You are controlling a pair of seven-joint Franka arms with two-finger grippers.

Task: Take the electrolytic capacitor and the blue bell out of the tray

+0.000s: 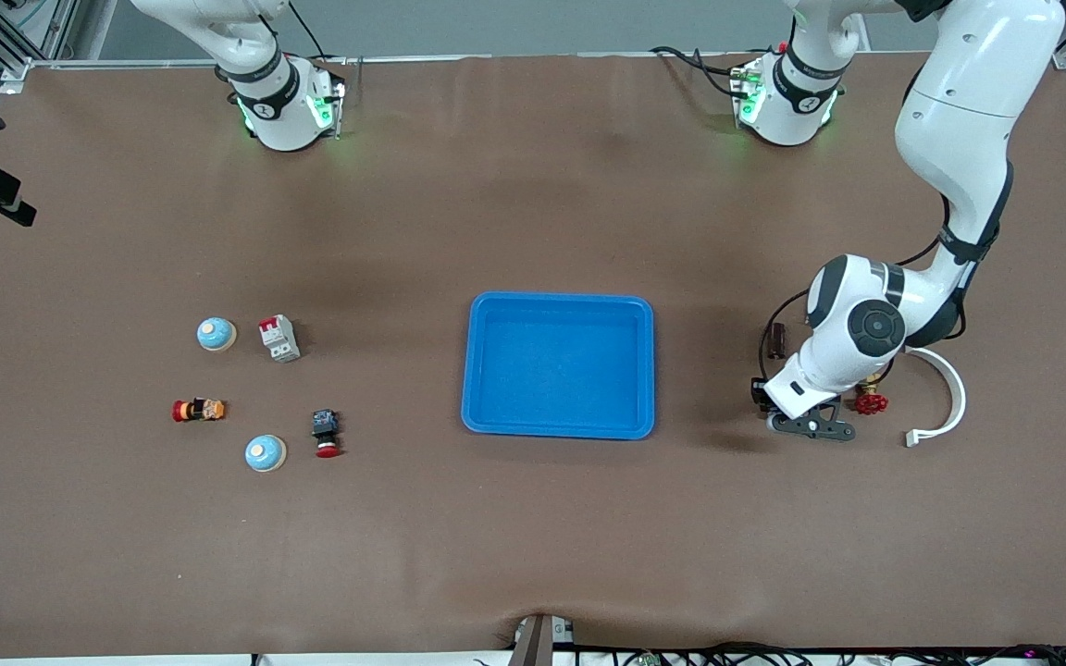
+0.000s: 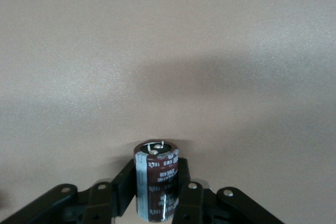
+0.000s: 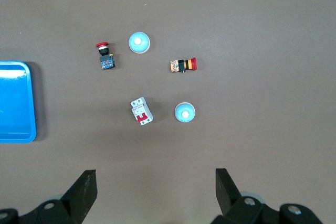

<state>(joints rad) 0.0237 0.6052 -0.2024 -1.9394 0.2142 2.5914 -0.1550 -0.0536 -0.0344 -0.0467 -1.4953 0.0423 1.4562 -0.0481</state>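
Note:
In the left wrist view, a dark brown capacitor point(image 2: 156, 174) with a pale stripe stands between the fingers of my left gripper point(image 2: 156, 182), which is opening. That gripper point(image 1: 811, 426) hangs low over the table between the blue tray and a red valve, and in the front view the capacitor in it is hidden. Two light blue bells point(image 1: 216, 334) point(image 1: 266, 452) sit toward the right arm's end. My right gripper point(image 3: 156, 182) is open, high above those bells point(image 3: 139, 42) point(image 3: 185, 112), with nothing between its fingers.
A blue tray point(image 1: 559, 299) lies mid-table. Beside the bells are a white breaker point(image 1: 279, 338), a red push button point(image 1: 326, 433) and a red-yellow part point(image 1: 198, 410). Near the left gripper are a red valve point(image 1: 871, 403), a white curved band point(image 1: 951, 388) and a dark cylinder point(image 1: 776, 340).

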